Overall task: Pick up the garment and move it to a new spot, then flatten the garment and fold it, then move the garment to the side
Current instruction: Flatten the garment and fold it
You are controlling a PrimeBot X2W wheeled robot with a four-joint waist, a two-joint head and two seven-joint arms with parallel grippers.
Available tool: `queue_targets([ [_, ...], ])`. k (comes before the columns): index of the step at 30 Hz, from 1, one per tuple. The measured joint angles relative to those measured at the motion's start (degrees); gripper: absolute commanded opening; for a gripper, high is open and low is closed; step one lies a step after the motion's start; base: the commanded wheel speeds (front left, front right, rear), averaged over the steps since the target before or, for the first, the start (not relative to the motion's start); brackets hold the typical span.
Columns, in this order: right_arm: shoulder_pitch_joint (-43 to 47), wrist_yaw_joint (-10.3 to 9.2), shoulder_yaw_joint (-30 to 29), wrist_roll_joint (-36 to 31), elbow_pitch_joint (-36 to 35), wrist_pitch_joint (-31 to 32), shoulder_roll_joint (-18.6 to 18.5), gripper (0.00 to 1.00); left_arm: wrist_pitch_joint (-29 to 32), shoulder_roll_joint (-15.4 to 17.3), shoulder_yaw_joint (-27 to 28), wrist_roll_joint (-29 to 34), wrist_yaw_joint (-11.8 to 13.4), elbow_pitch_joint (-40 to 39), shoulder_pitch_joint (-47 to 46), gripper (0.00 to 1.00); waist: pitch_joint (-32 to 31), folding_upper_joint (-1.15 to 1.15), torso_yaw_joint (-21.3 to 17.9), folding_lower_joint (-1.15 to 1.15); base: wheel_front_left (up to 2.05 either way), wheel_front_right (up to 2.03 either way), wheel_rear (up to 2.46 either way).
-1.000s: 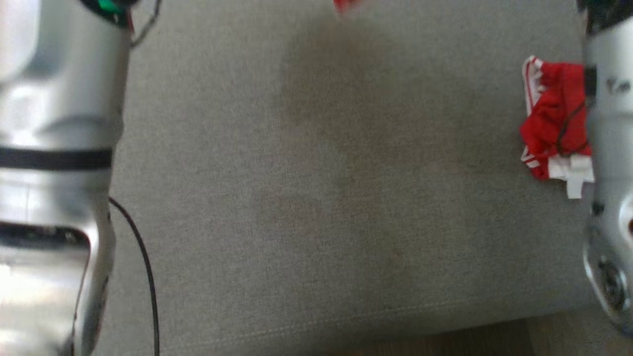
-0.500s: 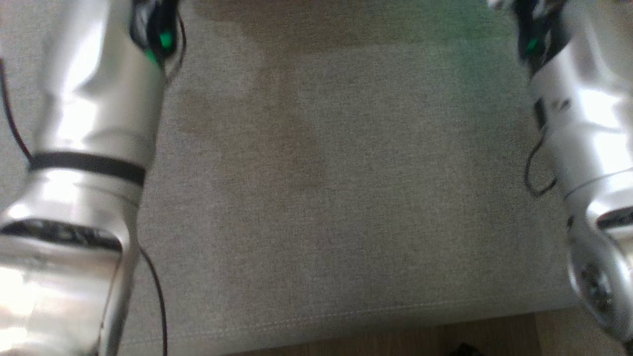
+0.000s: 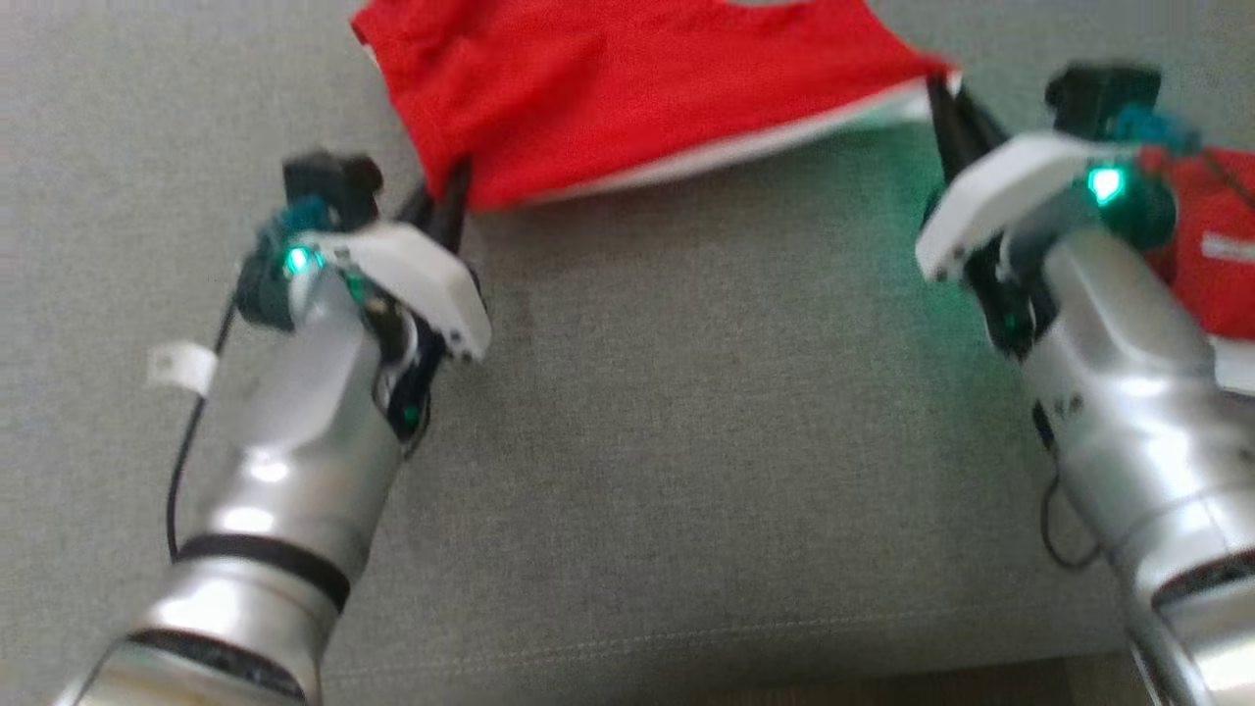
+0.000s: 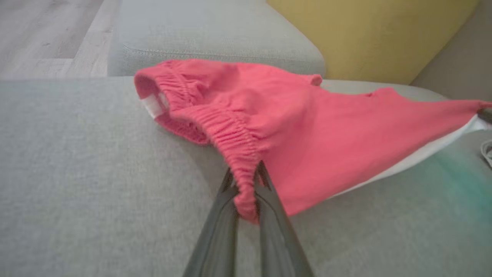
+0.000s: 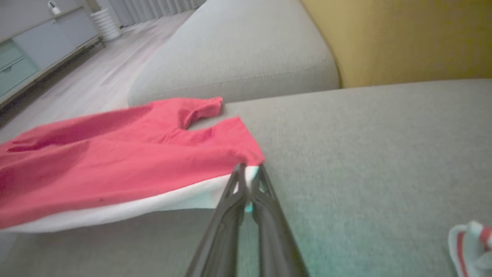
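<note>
Support: grey woven sofa seat point(image 3: 686, 441), with a stitched seam point(image 3: 627, 642) running along its front edge.
Far side: a second grey cushion point(image 5: 238, 50) adjoins the seat, next to a yellow back cushion point(image 5: 403, 34).
On the seat, far middle: red garment point(image 3: 627, 88) with a white edge, spread wide. Its far part rests on the cloth and its near edge is raised off it.
On the seat, right: crumpled red-and-white bundle point(image 3: 1216, 255), apart from the red garment.
Below the front edge: a strip of wood floor point(image 3: 931, 681).
</note>
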Motion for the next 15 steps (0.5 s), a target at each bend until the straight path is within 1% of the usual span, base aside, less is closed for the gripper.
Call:
queue_targets([
  [4,6.0,0.00,3.3,2.4,-2.5,3.2,-2.3,0.00,0.0,0.2,-2.2,0.2,0.0,-1.7,4.6,0.00,-2.6,0.00,0.1,0.00,0.00,0.00,0.00],
  [8,11.4,0.00,5.6,4.3,-4.9,6.4,-4.7,0.00,-0.1,0.8,-5.6,2.6,0.0,-3.9,8.3,0.00,-5.1,0.00,-0.1,0.00,0.00,0.00,0.00],
  [15,18.6,0.00,6.4,7.2,-10.2,9.7,-7.2,0.00,0.1,2.8,-9.4,3.5,-0.4,-7.0,16.9,0.00,-9.0,0.00,-1.3,0.00,0.00,0.00,0.00],
])
